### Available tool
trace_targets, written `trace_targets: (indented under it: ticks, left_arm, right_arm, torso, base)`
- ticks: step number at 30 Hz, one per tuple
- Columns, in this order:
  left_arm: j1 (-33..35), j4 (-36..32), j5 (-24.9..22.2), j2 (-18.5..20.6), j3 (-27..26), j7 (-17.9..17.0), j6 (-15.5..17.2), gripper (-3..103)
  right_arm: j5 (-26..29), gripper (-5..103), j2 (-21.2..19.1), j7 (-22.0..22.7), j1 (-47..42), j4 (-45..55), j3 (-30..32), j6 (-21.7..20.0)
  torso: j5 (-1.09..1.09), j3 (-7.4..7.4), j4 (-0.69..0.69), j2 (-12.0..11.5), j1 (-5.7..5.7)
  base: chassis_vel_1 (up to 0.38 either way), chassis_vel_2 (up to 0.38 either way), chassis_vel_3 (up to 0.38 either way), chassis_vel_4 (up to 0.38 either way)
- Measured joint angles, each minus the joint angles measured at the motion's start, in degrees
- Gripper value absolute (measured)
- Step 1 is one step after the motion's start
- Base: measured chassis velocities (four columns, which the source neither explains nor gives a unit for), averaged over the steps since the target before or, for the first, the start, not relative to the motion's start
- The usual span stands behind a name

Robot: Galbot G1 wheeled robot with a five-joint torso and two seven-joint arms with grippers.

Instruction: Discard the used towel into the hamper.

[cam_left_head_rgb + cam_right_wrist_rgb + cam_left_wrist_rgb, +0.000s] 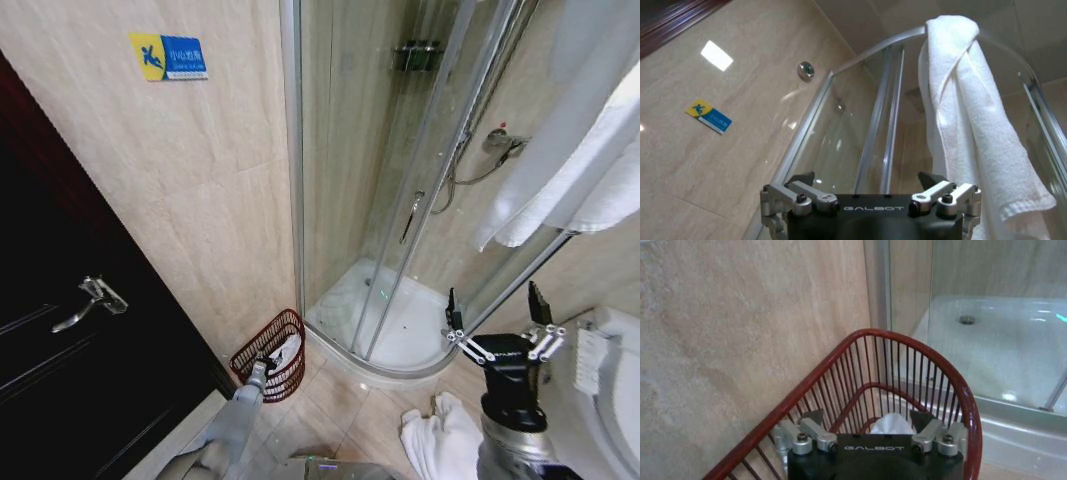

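Two grippers: left gripper (266, 362) over the dark red wire hamper (262, 345), fingers apart above a white towel (893, 423); right gripper (500, 325) raised, fingers apart.

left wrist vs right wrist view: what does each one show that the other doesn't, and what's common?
Left wrist: the hamper against the tiled wall, a white towel inside it below the open left gripper, plus the shower tray.
Right wrist: a white hanging towel draped over the enclosure's top rail, a blue wall sign, and the open right gripper, empty.
Shared: beige wall tile and shower glass.
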Motion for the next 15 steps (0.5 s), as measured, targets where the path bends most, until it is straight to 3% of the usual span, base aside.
trace_targets:
  ticks: [2, 4, 8, 13, 15]
  left_arm:
    - [0.26, -0.66, -0.77, 0.00, -0.13, 0.00, -0.19, 94]
    - [1.17, -2.92, -4.44, 0.18, 0.30, -0.02, 0.68, 99]
    - [3.04, -7.62, -9.80, 0.63, 1.05, -0.21, 3.06, 100]
    - [6.12, -13.81, -12.94, 1.47, 1.31, -0.34, 4.63, 100]
    - [9.39, -19.47, -15.07, 2.67, 1.61, -0.53, 6.74, 100]
  right_arm:
    - [0.14, 100, 0.00, 0.02, -0.15, 0.08, 0.08, 0.07]
    - [0.20, 100, 0.00, 0.10, -0.20, 0.16, 0.08, 0.10]
    - [0.20, 100, 0.00, 0.47, -0.19, 0.28, -0.03, 0.10]
    - [0.33, 100, 0.00, 0.86, -0.18, 0.41, 0.00, -0.04]
    - [1.02, 100, 0.00, 1.07, 0.03, 0.48, 0.27, -0.61]
  torso:
    - [0.00, 0.00, 0.00, 0.00, 0.00]
    - [-0.01, 0.00, 0.00, 0.00, 0.00]
    - [0.00, 0.00, 0.00, 0.00, 0.00]
    - [0.00, 0.00, -0.01, 0.00, 0.00]
    - [-0.01, 0.00, 0.00, 0.00, 0.00]
  base:
    - [0.000, 0.000, 0.000, 0.000]
    - [0.000, 0.000, 0.000, 0.000]
    - [0.000, 0.000, 0.000, 0.000]
    - [0.000, 0.000, 0.000, 0.000]
    - [0.000, 0.000, 0.000, 0.000]
